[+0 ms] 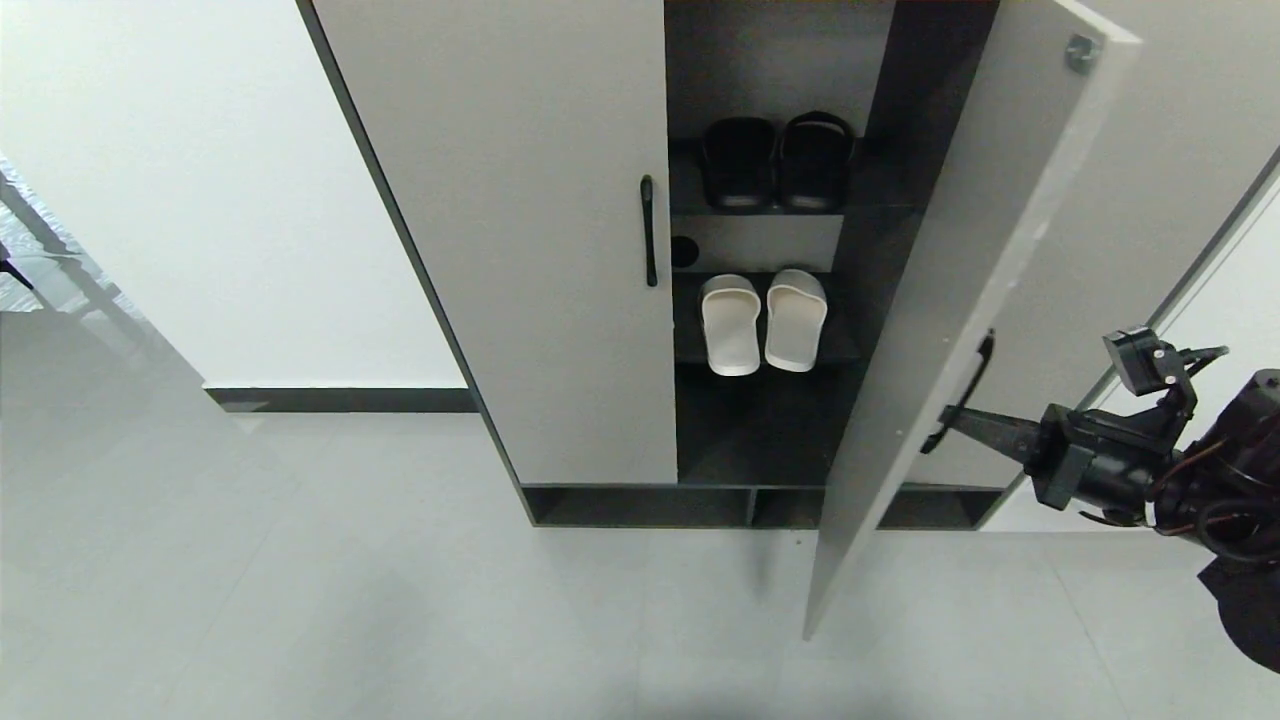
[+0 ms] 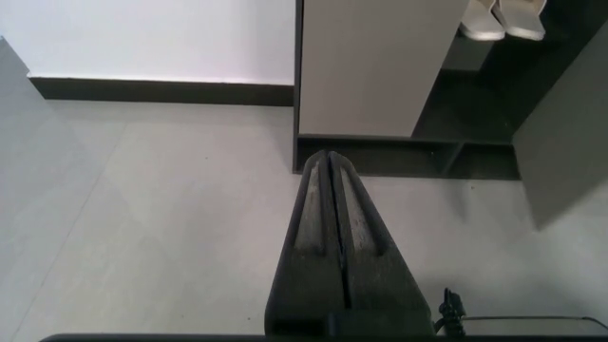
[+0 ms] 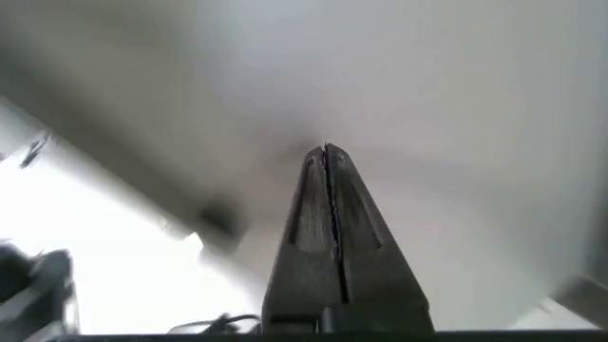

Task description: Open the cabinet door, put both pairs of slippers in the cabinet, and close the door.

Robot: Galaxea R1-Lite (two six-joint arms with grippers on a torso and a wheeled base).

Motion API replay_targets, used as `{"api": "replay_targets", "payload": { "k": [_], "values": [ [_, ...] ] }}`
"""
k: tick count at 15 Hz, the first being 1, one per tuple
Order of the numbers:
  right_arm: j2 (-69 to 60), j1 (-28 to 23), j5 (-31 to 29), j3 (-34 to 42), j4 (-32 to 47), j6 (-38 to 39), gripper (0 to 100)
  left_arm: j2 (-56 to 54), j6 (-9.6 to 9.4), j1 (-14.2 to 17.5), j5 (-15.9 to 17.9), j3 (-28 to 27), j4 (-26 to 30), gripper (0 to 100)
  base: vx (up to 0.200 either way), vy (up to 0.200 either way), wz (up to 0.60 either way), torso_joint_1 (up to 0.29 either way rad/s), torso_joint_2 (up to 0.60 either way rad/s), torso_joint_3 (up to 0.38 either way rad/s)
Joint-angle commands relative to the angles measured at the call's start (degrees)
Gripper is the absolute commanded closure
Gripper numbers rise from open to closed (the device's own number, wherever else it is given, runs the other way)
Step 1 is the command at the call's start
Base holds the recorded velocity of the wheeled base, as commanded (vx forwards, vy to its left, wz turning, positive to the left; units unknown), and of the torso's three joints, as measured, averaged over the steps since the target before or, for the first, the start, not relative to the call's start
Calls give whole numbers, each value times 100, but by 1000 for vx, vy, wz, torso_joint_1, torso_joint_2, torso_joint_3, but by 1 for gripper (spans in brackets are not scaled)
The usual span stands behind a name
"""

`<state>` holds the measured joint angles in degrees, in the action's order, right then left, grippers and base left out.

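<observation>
The cabinet's right door [image 1: 960, 250] stands open and its left door [image 1: 520, 230] is closed. Inside, a black pair of slippers [image 1: 775, 160] rests on the upper shelf and a white pair of slippers [image 1: 762, 320] on the shelf below. My right gripper [image 1: 945, 415] is shut, with its tips at the open door's outer face by the lower end of the door handle [image 1: 980, 365]. In the right wrist view the shut right gripper [image 3: 326, 150] points at that grey door face [image 3: 427, 85]. My left gripper [image 2: 328, 157] is shut and empty, held back from the cabinet and pointing nearly level toward its base.
The cabinet has low open compartments [image 1: 640, 505] at floor level. A white wall with a dark skirting board [image 1: 340, 400] runs to the left. Grey floor [image 1: 400, 620] lies open in front. The left door carries a black handle [image 1: 648, 230].
</observation>
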<state>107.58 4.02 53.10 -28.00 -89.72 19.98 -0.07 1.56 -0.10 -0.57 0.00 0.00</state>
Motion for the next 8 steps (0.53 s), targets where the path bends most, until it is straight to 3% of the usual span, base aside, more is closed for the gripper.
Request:
{"api": "replay_targets", "payload": {
  "k": [1,3,6,7,8],
  "values": [
    [61,529,-476,40,43,-161,100,7,2,1,-4,0,0,100,0,0,0,0,0,0],
    [518,1004,-1900,-373,43,-302,100,7,-7,1,-4,0,0,100,0,0,0,0,0,0],
    [817,1672,-3719,-803,359,-1075,100,7,-15,1,-4,0,0,100,200,0,0,1,2,2],
    [843,1821,-4115,-847,350,-1312,100,7,-7,1,-4,0,0,100,200,0,0,7,-7,7],
    [835,1909,-4291,-865,341,-1400,100,7,2,1,-4,0,0,100,0,0,0,0,0,0]
  ]
}}
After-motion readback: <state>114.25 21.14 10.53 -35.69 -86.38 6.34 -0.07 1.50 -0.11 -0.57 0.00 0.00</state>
